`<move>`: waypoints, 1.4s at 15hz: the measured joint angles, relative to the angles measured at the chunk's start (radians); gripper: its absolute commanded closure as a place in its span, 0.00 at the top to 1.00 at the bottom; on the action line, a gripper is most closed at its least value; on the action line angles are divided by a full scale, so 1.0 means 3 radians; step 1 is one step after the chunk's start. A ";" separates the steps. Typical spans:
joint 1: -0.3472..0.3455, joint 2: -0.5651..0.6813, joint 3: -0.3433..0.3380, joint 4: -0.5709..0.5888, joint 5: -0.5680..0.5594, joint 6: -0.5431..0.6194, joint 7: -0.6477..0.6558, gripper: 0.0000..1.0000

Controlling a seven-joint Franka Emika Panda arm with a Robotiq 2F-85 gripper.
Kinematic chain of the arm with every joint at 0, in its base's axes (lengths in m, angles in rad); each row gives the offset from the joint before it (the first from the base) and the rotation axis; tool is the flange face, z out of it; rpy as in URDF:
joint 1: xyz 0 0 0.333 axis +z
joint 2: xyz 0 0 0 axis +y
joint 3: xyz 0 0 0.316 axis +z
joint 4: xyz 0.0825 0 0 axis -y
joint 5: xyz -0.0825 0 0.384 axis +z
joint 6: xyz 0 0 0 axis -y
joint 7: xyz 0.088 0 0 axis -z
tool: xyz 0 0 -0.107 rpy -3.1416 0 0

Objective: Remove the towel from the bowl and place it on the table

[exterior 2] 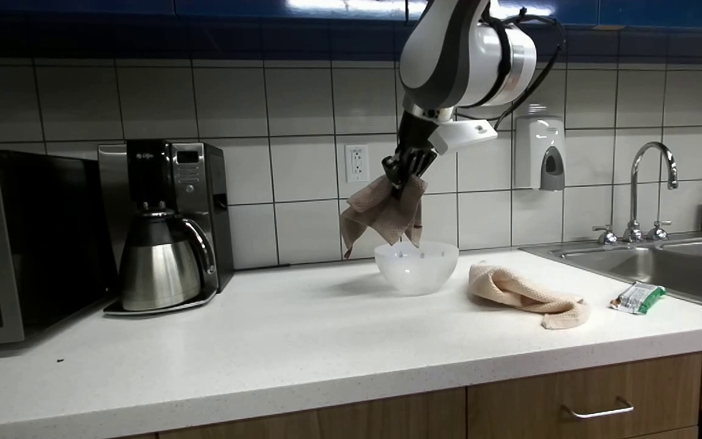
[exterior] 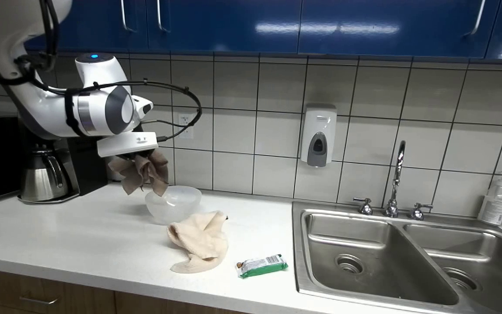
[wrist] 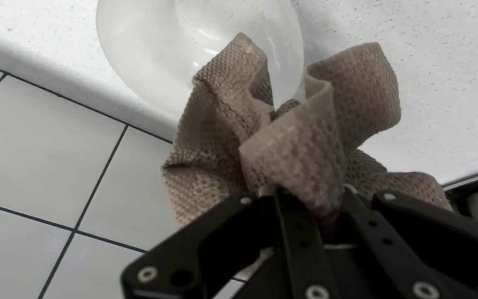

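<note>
- Gripping brown towel (exterior 2: pixel 382 210), claw (wrist: pixel 308 193) clenched on it.
- Moving low w/ corners hanging: poss. snags/tips bowl (exterior 2: pixel 417 268).
- Releasing too early: prob. drops into bowl.

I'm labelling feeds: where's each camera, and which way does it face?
An exterior view: before the counter, facing tiled wall; arm at upper left.
An exterior view: likewise, facing tiled wall and coffee maker; arm at top.
Wrist view: on the wrist, looking down past jaws and brown towel at the bowl.
Both exterior views share sink and beige cloth.
</note>
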State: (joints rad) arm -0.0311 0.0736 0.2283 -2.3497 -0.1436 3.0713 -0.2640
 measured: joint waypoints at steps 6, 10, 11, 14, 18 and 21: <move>0.0068 -0.0023 0.0235 -0.0098 0.0026 -0.0001 -0.0163 0.02; 0.0121 0.0047 0.0405 -0.0205 0.0041 -0.0010 -0.0279 0.02; 0.0124 0.0082 0.0445 -0.0231 0.0044 -0.0011 -0.0306 0.02; 0.0124 0.0223 0.0520 -0.0303 0.0077 -0.0014 -0.0392 0.02; 0.0067 0.0429 0.0568 -0.0320 0.0123 -0.0013 -0.0482 0.02; -0.0003 0.0551 0.0611 -0.0320 0.0128 -0.0013 -0.0522 0.34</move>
State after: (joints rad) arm -0.0318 0.2389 0.4116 -2.4456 -0.1052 3.0673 -0.4206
